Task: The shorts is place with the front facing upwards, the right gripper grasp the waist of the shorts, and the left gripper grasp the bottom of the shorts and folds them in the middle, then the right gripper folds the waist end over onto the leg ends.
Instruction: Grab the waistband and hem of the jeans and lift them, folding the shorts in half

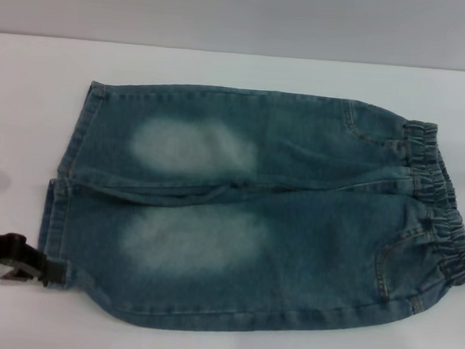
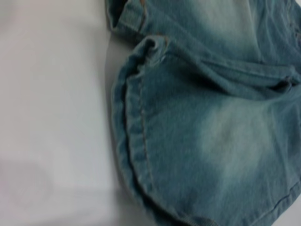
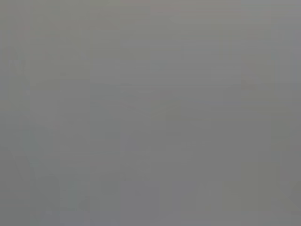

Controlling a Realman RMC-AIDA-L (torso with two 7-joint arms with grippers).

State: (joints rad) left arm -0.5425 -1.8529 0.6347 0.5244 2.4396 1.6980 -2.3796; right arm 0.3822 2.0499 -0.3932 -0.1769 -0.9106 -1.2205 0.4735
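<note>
Shorts (image 1: 253, 216): flat faded denim, gathered waist (image 1: 442, 201)

A white table (image 1: 29, 112) fills the head view. Behind its far edge runs a plain grey wall (image 1: 243, 15). The right wrist view shows only flat grey.

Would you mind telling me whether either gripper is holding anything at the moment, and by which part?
The left gripper grips the near leg hem of the shorts. The right gripper is out of view.
</note>
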